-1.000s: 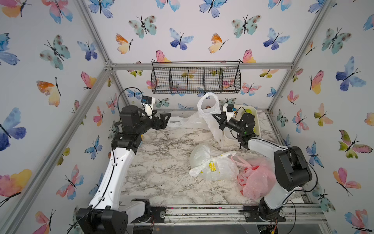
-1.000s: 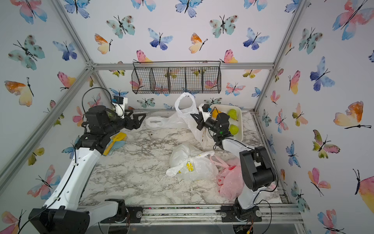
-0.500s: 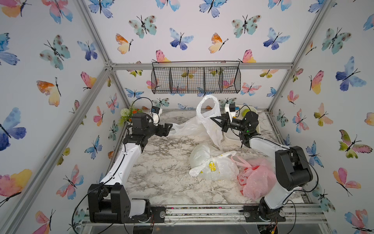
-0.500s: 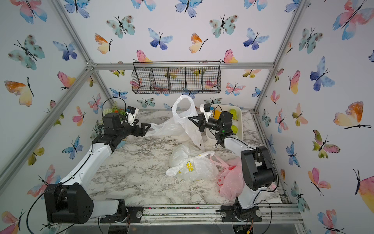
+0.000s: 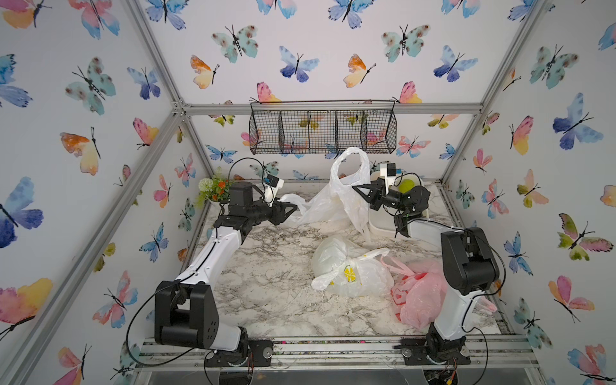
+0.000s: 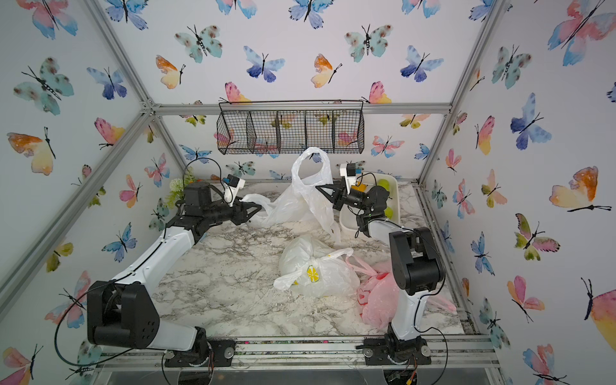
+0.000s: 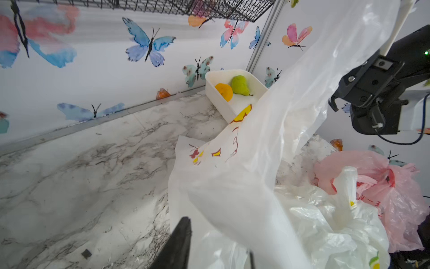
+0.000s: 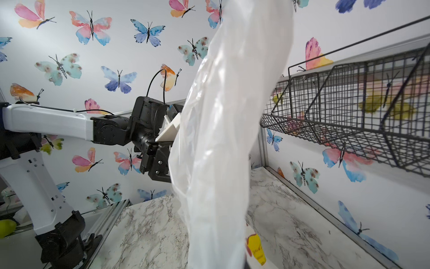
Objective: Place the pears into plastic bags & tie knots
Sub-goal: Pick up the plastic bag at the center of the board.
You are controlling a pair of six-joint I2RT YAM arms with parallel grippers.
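Between butterfly walls point(image 5: 316, 50), two bags point(image 5: 353, 276) lie on marble tabletop point(image 5: 266, 283).

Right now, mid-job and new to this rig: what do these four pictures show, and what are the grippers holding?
Two robot arms are mounted at the table's near edge, each ending in a two-finger gripper. The two wide pictures come from one overhead camera pair; the other two come from cameras on the wrists. On the table lie a lemon bag, which looks tied, and a pink bag by the right arm. At the back is a white tray with a green pear; a wire basket hangs on the wall. The arms have the doodle bag between them: the right gripper is shut on it below its raised handle; the left gripper is still closing on the other handle.
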